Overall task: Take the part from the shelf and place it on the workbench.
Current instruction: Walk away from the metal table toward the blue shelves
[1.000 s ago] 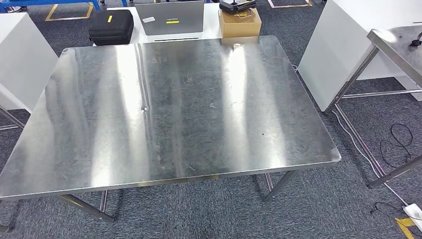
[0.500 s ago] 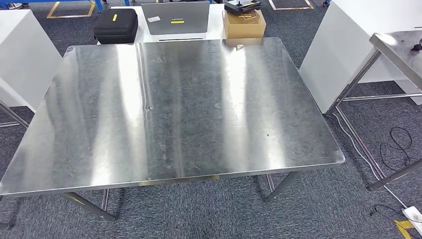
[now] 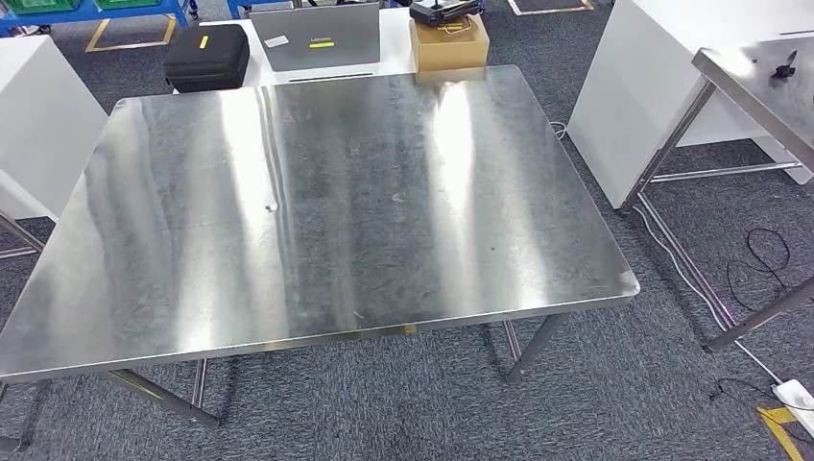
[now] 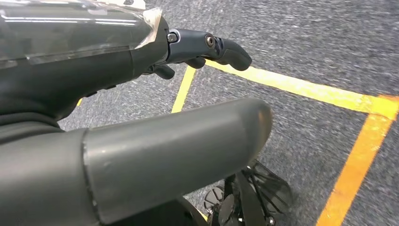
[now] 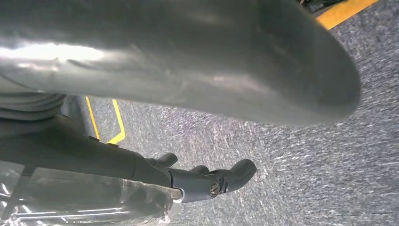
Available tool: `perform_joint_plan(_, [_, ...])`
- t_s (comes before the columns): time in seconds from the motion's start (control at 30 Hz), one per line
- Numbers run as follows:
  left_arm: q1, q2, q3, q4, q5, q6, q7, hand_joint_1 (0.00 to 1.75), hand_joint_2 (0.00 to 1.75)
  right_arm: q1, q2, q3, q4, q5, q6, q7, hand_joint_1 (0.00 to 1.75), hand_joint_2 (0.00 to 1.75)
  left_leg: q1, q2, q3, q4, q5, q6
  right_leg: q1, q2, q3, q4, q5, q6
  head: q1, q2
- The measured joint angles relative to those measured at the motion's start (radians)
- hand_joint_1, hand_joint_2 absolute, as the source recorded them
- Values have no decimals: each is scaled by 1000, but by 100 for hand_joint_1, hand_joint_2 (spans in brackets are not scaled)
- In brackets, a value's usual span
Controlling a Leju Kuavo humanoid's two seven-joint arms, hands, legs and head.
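Both my left hand (image 4: 141, 117) and right hand (image 5: 155, 94) hang empty, fingers loose. Steel workbench (image 3: 317, 192) is right ahead, but I can't spot the part anywhere, so weight and grip spot are anyone's guess.

Counter (image 3: 317, 202): brushed silver steel, streaked with pale glare. Carpet (image 3: 614, 403): speckled blue-grey, marked with yellow tape lines (image 4: 301, 87). Case (image 3: 206, 56): black, yellow tag. Box (image 3: 448, 46): tan cardboard. Laptop (image 3: 317, 36): grey. Cabinet (image 3: 662, 77): white.

The steel workbench (image 3: 317, 211) stood on grey carpet (image 3: 614, 403); a small screw-like bit (image 3: 271, 206) lay on its left half.
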Motion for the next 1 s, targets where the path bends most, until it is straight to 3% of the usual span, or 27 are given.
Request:
perform_joint_plan(0.03, [0, 1, 0, 0, 0, -1, 1, 0, 0, 0, 0, 0, 0, 0, 2, 0, 0, 0, 5, 0, 17, -16, 13, -3, -1, 0, -6, 0, 4, 3, -1, 0])
perform_joint_plan(0.13, [-2, 2, -2, 0, -1, -3, 4, 0, 0, 0, 1, 0, 0, 0, 6, 0, 0, 0, 13, -2, 138, -209, 89, -4, -2, 2, -16, 3, 17, 19, -8, 0])
perform_joint_plan(0.17, [-3, 2, -2, 0, -1, -3, 4, 0, 0, 0, 0, 0, 0, 0, 6, 0, 0, 0, 11, -4, 163, -255, 102, -1, 0, 2, -18, 4, 21, 26, -8, 0])
perform_joint_plan(0.23, [-4, 2, -3, 0, -1, -4, 4, 0, 0, -1, 0, 1, 0, 0, 6, 0, 0, 0, 1, -8, 169, -276, 111, 11, 4, 2, -22, 2, 32, 42, -7, 0])
perform_joint_plan(0.3, [-4, 2, -3, 0, -1, -4, 5, 0, 0, 0, 0, 1, 0, 0, 6, 0, 0, 0, -5, -6, 157, -279, 126, 32, 3, 2, -29, 2, 37, 58, -5, 0])
perform_joint_plan(0.37, [-5, 3, -3, 1, -1, -4, 5, 0, 0, 1, -1, 1, 0, 0, 6, 0, 0, 0, -7, -2, 139, -286, 146, 55, 2, 2, -52, 51, -8, 53, 0, 0])
perform_joint_plan(0.4, [-5, 3, -3, 1, -1, -4, 5, 0, 0, 1, -2, 1, 0, 0, 6, 0, 0, 0, -8, 1, 129, -287, 155, 63, 0, 2, -72, 109, -52, 45, 4, 0])
perform_joint_plan(0.47, [-5, 3, -3, 1, -1, -4, 5, 0, 0, 1, -1, 1, 0, 0, 6, 0, 0, 0, -13, 5, 106, -286, 171, 70, 2, 2, -108, 242, -133, 37, 12, 0])
perform_joint_plan(0.5, [-5, 3, -3, 1, -1, -4, 6, 0, 0, 1, -1, 1, 0, 0, 6, 0, 0, 0, -15, 7, 94, -285, 180, 71, 3, 2, -111, 286, -151, 41, 13, 0])
perform_joint_plan(0.53, [-5, 3, -3, 1, -1, -4, 6, 0, 0, 1, -2, 1, 0, 0, 6, 0, 0, 0, -19, 8, 82, -285, 189, 72, 5, 2, -94, 291, -149, 47, 14, 0])
perform_joint_plan(0.57, [-5, 3, -3, 1, -1, -4, 6, 0, 0, 1, -3, 1, 0, 0, 6, 0, 0, 0, -22, 8, 74, -284, 197, 72, 7, 2, -57, 258, -134, 53, 15, 0])
perform_joint_plan(0.6, [-5, 3, -3, 1, -1, -4, 6, 0, 0, 0, -4, 2, 0, 0, 6, 0, 0, 0, -24, 8, 67, -283, 205, 71, 10, 2, -4, 192, -116, 55, 15, 0])
perform_joint_plan(0.67, [-5, 3, -3, 2, -1, -4, 6, 0, 0, -3, -7, 4, 0, 1, 6, 0, 0, 0, -28, 9, 57, -282, 220, 64, 21, 2, 103, 37, -98, 46, 15, 0])
perform_joint_plan(0.7, [-5, 3, -3, 3, -1, -4, 6, 0, 0, -4, -8, 4, 0, 1, 6, 0, 0, 0, -29, 10, 54, -281, 227, 61, 27, 2, 130, -12, -96, 40, 13, 0])
perform_joint_plan(0.77, [-6, 2, -4, 5, -2, -4, 6, 0, 0, -4, -8, 5, 0, 0, 6, 0, 0, 0, -29, 11, 50, -282, 241, 50, 32, 2, 134, -38, -91, 30, 11, 0])
perform_joint_plan(0.83, [-5, 3, -4, 6, -2, -5, 6, 0, 0, -4, -7, 6, 1, 0, 8, 0, 0, 0, -25, 8, 39, -268, 228, 38, 18, -2, 122, -44, -76, 12, 11, 0])
perform_joint_plan(0.87, [-5, 3, -4, 6, -3, -5, 6, 0, 0, -5, -7, 6, 1, 0, 8, 0, 0, 0, -22, 4, 28, -241, 196, 31, 11, -4, 114, -47, -65, 0, 8, 0])
perform_joint_plan(0.93, [-5, 5, -4, 6, -3, -6, 6, 0, 0, -5, -7, 6, 1, -3, 12, 0, 0, 0, -11, -1, -2, -137, 99, 16, 7, -7, 94, -48, -46, -14, 2, 0])
perform_joint_plan(0.97, [-5, 6, -5, 6, -4, -7, 6, 0, 0, -4, -7, 6, 1, -5, 16, 0, 0, 0, -4, -2, -14, -77, 60, 8, 7, -9, 83, -47, -37, -15, -1, 0])
perform_joint_plan(1.0, [-5, 7, -5, 6, -4, -7, 6, 0, 0, -3, -7, 6, 1, -7, 22, 0, 0, 0, 3, -3, -19, -32, 44, -1, 6, -10, 72, -45, -29, -12, -2, 0])
